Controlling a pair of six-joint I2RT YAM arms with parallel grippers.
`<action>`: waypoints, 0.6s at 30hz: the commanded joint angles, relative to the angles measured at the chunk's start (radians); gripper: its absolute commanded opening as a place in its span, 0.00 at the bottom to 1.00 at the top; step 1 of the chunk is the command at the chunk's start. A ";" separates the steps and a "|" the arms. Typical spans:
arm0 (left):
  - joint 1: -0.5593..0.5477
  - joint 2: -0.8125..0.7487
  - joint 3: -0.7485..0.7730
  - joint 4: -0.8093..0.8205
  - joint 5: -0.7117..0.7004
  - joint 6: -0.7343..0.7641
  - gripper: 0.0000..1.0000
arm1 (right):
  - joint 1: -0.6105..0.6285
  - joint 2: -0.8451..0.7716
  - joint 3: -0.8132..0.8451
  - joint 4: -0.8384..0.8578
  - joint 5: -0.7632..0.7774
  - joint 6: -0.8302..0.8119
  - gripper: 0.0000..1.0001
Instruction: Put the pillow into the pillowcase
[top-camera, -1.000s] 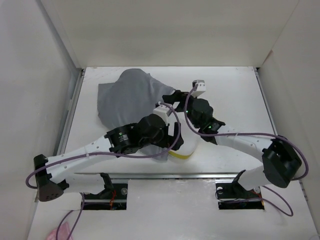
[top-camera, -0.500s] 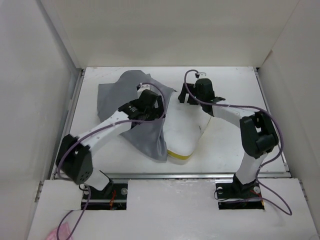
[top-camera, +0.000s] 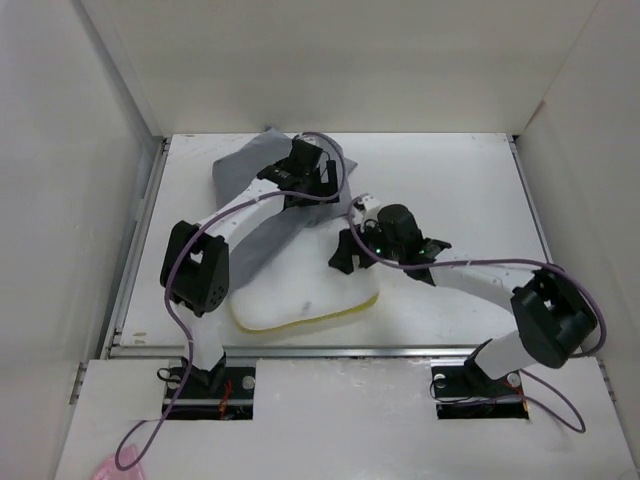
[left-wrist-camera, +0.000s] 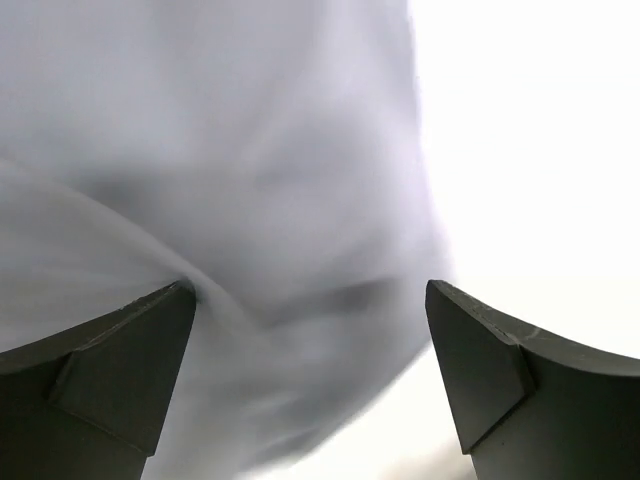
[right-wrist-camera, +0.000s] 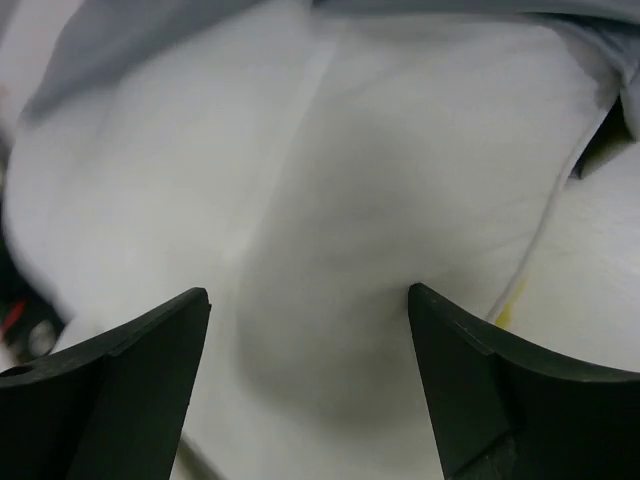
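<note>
Two arms are stretched out over the white table (top-camera: 460, 180). At the left, the large thin grey fabric pillowcase (top-camera: 240, 180) is spread toward 11 o'clock of the table, and its near part is laid over the far side of the pillow. The left gripper (left-wrist-camera: 310, 300) is held just above this cloth with fingers spread wide. Nothing is seen clamped, though that wrist view is blurred. The left elbow is folded back at 8 o'clock.

In the middle, the large soft white rectangular pillow with yellow piping (top-camera: 300, 300) is lying flat, its long axis nearly from 9 to 3 o'clock and its near edge uncovered. The right gripper (right-wrist-camera: 305, 300) is placed at the pillow's 3 o'clock end, fingers wide apart over the white surface, with nothing gripped. The pillowcase lies at 11 o'clock from it, so a push that way is probably needed. The right arm is judged the nearer to the pillow.
</note>
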 joint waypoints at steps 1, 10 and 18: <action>-0.015 -0.045 0.084 -0.005 -0.017 0.055 0.99 | 0.061 -0.095 -0.002 -0.044 -0.165 -0.012 0.85; -0.146 -0.460 -0.199 -0.131 -0.308 -0.036 1.00 | -0.123 -0.352 0.067 -0.345 0.134 -0.012 0.89; -0.318 -0.710 -0.564 -0.500 -0.293 -0.487 1.00 | -0.242 -0.336 0.033 -0.333 0.067 0.002 0.89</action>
